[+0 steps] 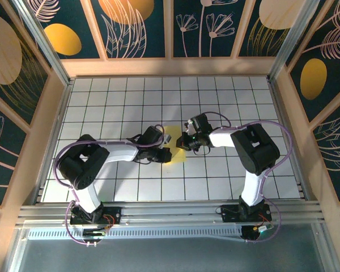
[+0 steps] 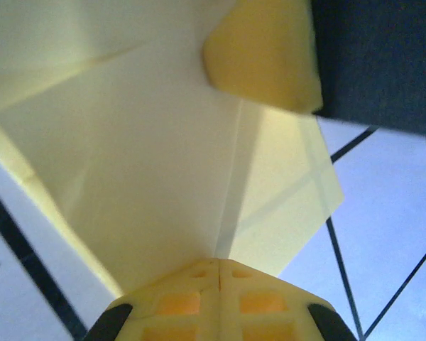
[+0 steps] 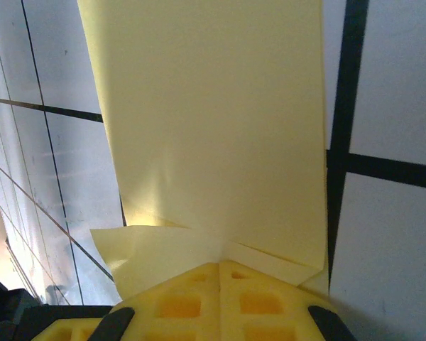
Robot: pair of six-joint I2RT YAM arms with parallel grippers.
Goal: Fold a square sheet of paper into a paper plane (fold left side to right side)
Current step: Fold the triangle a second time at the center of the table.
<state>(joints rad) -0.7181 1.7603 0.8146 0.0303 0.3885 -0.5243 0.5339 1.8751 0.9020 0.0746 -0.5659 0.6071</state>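
**Op:** Where's the paper sitting?

**Eng:** You're looking at a thin yellow creased paper sheet (image 1: 179,154) sitting mid-way across the white gridded worktop (image 1: 113,102), right between the two arm tips.

**Op:** Jaws?

**Eng:** Left jaws are closing fully, with no gap between the pads, and pinching the sheet's edge from the left. Right jaws are doing the same from the right, pads meeting on the edge, with small folded flaps bunching beside them.

**Op:** Flat or lifted?

**Eng:** You're asking more than I can tell. On the left wrist camera, creases are running across the sheet, and the right arm's yellow pad (image 2: 263,50) is showing at its far side.
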